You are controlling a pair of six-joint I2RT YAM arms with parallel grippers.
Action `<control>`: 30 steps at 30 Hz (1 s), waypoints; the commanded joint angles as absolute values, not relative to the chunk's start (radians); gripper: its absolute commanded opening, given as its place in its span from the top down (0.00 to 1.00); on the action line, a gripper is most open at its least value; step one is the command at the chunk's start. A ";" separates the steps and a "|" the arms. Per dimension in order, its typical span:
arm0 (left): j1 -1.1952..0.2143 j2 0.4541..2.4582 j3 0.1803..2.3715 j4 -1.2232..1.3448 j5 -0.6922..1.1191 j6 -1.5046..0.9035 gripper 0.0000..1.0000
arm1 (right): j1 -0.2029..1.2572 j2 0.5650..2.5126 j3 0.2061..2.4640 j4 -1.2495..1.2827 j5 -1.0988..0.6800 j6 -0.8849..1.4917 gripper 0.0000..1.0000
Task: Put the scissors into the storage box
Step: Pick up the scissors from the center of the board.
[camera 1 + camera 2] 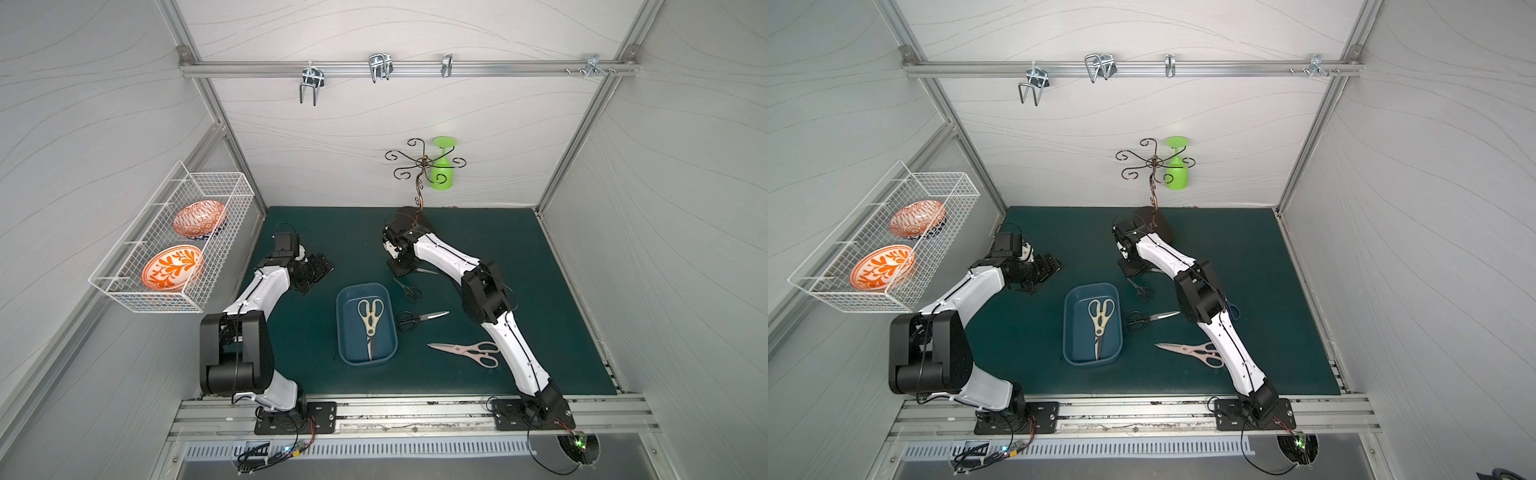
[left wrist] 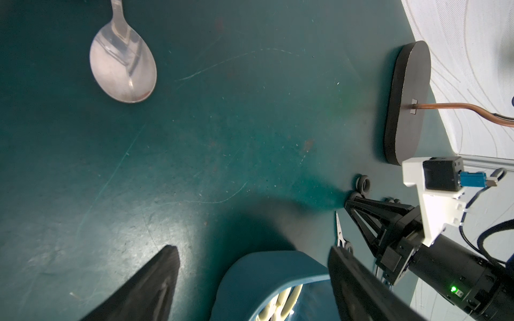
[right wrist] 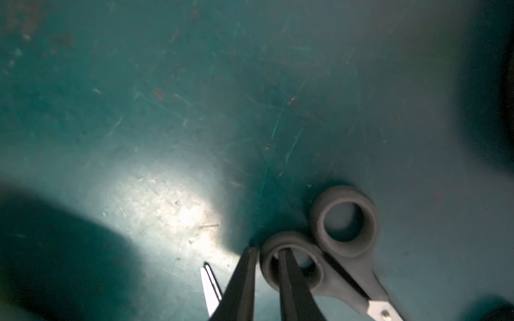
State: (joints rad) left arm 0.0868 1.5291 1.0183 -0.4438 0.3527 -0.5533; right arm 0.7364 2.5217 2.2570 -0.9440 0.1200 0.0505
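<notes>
- Storage box (image 1: 348, 332) holds cream-handled shears (image 1: 370, 320).
- Wire basket (image 1: 149, 299), 9 o'clock, carries two orange bowls (image 1: 199, 218).
- Right gripper (image 3: 267, 251), box's 1 o'clock, pinches a ring of black scissors (image 3: 345, 222); left gripper (image 2: 251, 250) gapes wide.

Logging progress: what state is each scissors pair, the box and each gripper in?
Storage box: holds one pair.
Cream shears: closed, inside box.
Pink shears: on mat.
Long black scissors: closed, on mat.
Small black scissors: closed, on mat.
Gripped scissors: one handle ring pinched.
Left gripper: open, empty.
Right gripper: shut on ring.
</notes>
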 commanded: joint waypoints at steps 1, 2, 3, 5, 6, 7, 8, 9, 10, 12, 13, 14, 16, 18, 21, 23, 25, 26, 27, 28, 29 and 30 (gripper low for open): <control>0.086 1.542 1.028 -0.423 0.355 -0.548 0.12 | 0.750 2.594 2.212 -0.983 0.139 0.035 0.82; 0.087 1.543 1.028 -0.422 0.354 -0.549 0.12 | 0.752 2.595 2.210 -0.983 0.141 0.033 0.85; 0.086 1.543 1.028 -0.422 0.355 -0.549 0.12 | 0.753 2.594 2.208 -0.983 0.141 0.032 0.86; 0.087 1.543 1.028 -0.422 0.354 -0.549 0.12 | 0.753 2.593 2.206 -0.980 0.141 0.032 0.88; 0.086 1.543 1.028 -0.422 0.354 -0.550 0.12 | 0.753 2.592 2.206 -0.980 0.141 0.030 0.88; 0.087 1.543 1.028 -0.422 0.354 -0.549 0.12 | 0.752 2.591 2.205 -0.979 0.142 0.030 0.90; 0.087 1.543 1.028 -0.421 0.354 -0.549 0.12 | 0.753 2.589 2.204 -0.978 0.140 0.033 0.94; 0.087 1.543 1.028 -0.422 0.354 -0.549 0.12 | 0.753 2.588 2.204 -0.977 0.134 0.035 0.96; 0.087 1.543 1.028 -0.422 0.354 -0.549 0.12 | 0.753 2.584 2.202 -0.973 0.123 0.041 0.97; 0.087 1.543 1.028 -0.422 0.354 -0.549 0.12 | 0.752 2.574 2.198 -0.960 0.110 0.053 1.00; 0.087 1.543 1.028 -0.422 0.354 -0.549 0.12 | 0.752 2.569 2.197 -0.955 0.105 0.055 1.00; 0.087 1.543 1.028 -0.422 0.354 -0.549 0.11 | 0.752 2.560 2.200 -0.953 0.098 0.055 1.00; 0.087 1.543 1.029 -0.422 0.354 -0.549 0.12 | 0.752 2.545 2.207 -0.953 0.092 0.060 1.00; 0.087 1.543 1.029 -0.420 0.354 -0.550 0.12 | 0.752 2.521 2.213 -0.950 0.098 0.061 1.00; 0.087 1.545 1.029 -0.421 0.354 -0.549 0.12 | 0.746 2.483 2.244 -0.969 0.106 0.058 1.00; 0.088 1.545 1.030 -0.420 0.353 -0.550 0.12 | 0.743 2.455 2.264 -0.981 0.112 0.053 1.00; 0.088 1.546 1.031 -0.421 0.351 -0.548 0.12 | 0.740 2.421 2.282 -0.995 0.123 0.052 1.00; 0.088 1.546 1.032 -0.422 0.350 -0.548 0.12 | 0.742 2.406 2.287 -1.000 0.125 0.048 1.00; 0.089 1.546 1.032 -0.421 0.348 -0.547 0.12 | 0.742 2.388 2.290 -1.005 0.129 0.049 1.00; 0.089 1.546 1.033 -0.422 0.347 -0.546 0.12 | 0.745 2.368 2.291 -1.010 0.136 0.049 1.00; 0.091 1.546 1.035 -0.422 0.346 -0.546 0.12 | 0.747 2.352 2.292 -1.017 0.137 0.052 1.00; 0.093 1.548 1.035 -0.422 0.346 -0.546 0.12 | 0.750 2.333 2.295 -1.028 0.143 0.059 1.00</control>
State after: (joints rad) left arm 0.0872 1.5356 1.0183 -0.4438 0.3519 -0.5533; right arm 0.7452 2.4500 2.2536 -0.9783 0.1253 0.0456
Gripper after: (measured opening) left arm 0.884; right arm 0.095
